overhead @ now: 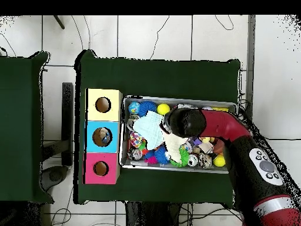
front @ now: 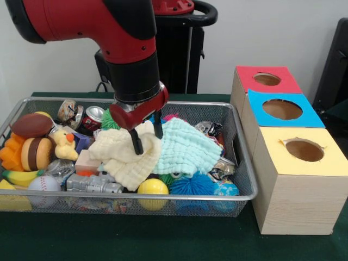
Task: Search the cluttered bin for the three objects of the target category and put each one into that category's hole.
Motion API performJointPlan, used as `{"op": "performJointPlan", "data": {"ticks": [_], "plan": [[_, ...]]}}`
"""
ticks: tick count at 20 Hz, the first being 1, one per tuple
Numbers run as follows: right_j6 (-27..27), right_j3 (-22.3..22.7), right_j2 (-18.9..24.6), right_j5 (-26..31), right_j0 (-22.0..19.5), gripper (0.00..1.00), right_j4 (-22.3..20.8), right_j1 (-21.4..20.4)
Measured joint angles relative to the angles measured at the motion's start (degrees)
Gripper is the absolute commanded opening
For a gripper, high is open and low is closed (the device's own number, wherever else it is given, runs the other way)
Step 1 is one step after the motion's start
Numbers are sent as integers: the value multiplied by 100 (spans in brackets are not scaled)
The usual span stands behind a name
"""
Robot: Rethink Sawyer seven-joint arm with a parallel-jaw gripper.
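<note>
The silver wire mesh bin [front: 241, 163] sits on the green table, full of toys. My gripper [front: 147, 136] is down in its middle, open. One black finger rests on a cream cloth [front: 122, 157] and the other at the edge of a mint cloth [front: 185, 152], with a fold of cream cloth between them. The red-topped hole [front: 267, 79] is in the farthest box to the right of the bin. In the overhead view the arm [overhead: 187, 122] hides the gripper over the bin [overhead: 176, 170], and the red-topped hole [overhead: 100, 169] lies to the bin's left.
A blue-topped hole [front: 283, 109] and a yellow-topped hole [front: 304, 149] stand nearer in the same row of boxes. Around the cloths lie a burger toy [front: 37, 153], a duck [front: 65, 145], a baseball [front: 44, 185], a yellow ball [front: 153, 187], a blue spiky ball [front: 193, 185] and cans [front: 92, 117].
</note>
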Motion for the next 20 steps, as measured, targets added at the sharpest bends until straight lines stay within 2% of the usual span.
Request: {"op": "performJointPlan", "data": {"ticks": [12,20], "plan": [[0,-537,-93,-75,-2,100,-513,431],[0,-780,-119,-172,-1,100,-823,572]]}}
